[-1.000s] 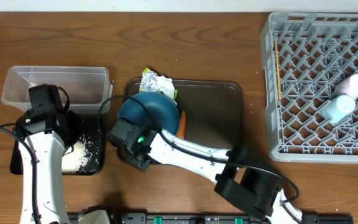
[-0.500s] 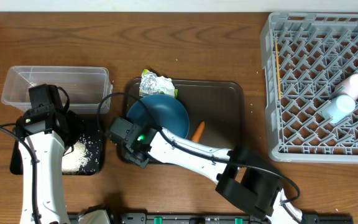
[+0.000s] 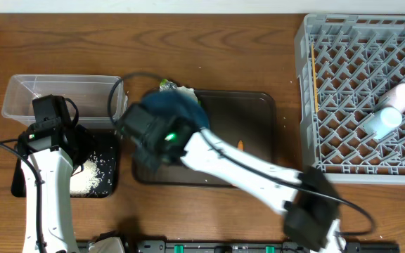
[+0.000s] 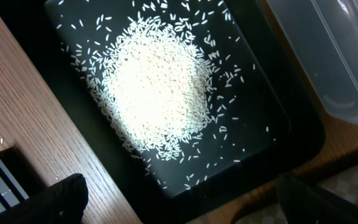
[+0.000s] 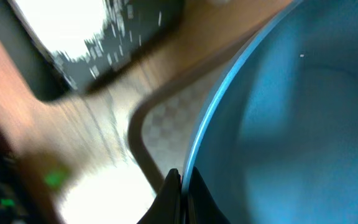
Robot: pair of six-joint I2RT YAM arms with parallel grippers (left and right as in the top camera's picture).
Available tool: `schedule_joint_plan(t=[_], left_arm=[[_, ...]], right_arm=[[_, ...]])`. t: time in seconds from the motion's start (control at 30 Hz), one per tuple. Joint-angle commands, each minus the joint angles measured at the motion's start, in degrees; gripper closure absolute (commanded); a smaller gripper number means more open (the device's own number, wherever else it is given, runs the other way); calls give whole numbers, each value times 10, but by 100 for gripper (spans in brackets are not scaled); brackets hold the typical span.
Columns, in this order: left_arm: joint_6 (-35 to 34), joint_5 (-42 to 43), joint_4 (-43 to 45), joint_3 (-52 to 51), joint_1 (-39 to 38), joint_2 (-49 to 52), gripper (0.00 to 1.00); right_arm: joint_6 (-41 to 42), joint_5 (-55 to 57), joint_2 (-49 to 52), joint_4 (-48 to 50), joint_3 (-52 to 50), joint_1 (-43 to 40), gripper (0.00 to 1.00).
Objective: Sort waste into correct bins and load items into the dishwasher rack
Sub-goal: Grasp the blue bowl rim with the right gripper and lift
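Right wrist view: right end effector pinches the blue bowl by its rim over the brown tray; so thin an edge grip could slip and drop it; left end effector spread above the rice.

We see white rice grains speckling a black tray, with a clear tub at its twelve o'clock. The bowl is dark blue with a paler rim, the serving tray under it dark brown with a faint chequer, and an orange carrot shows at the bowl's four o'clock. At three o'clock, the grey lattice rack holds a pinkish-white cup and a light blue cup.
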Motion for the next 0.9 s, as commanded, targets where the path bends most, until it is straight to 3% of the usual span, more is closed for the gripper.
schedule_joint_plan(t=[0.0,0.37,0.6,0.87], left_arm=[[-3,-5,-2,9,3,-2,0],[-3,-5,-2,9,3,-2,0],[-3,-5,-2,9,3,-2,0],[-3,-5,-2,9,3,-2,0]], right_arm=[[49,-16,-78,-2,22,-37,99],[36,-232,-232,-55,22,-210,99],[-14,-293,-242,-123,17,-362,99],[-47,-437,-240,-70,15,-552,99]])
